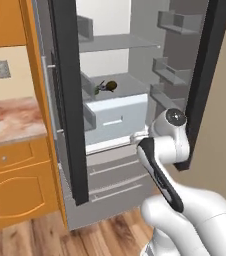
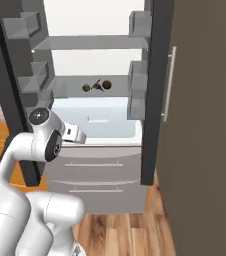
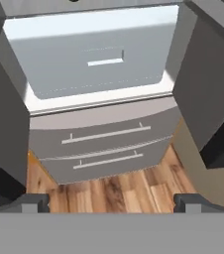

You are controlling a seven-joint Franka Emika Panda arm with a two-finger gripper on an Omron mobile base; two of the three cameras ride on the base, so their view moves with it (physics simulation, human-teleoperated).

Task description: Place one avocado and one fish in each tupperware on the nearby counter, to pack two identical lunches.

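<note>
Right base view, dark fish (image 2: 97,85) lying diagonally between avocados, end effector (image 3: 112,203) fingers apart

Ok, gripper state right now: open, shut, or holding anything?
Gripper: open, jaws spread wide, nothing between the fingertips; it faces the fridge drawers.

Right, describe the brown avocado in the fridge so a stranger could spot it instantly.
Look into the open fridge, at the grey shelf just above the pale blue drawer. Three small items sit together mid-shelf; the brown avocado is the rounded olive-brown one on the right in the right base view, beside the dark fish and the green avocado.
</note>
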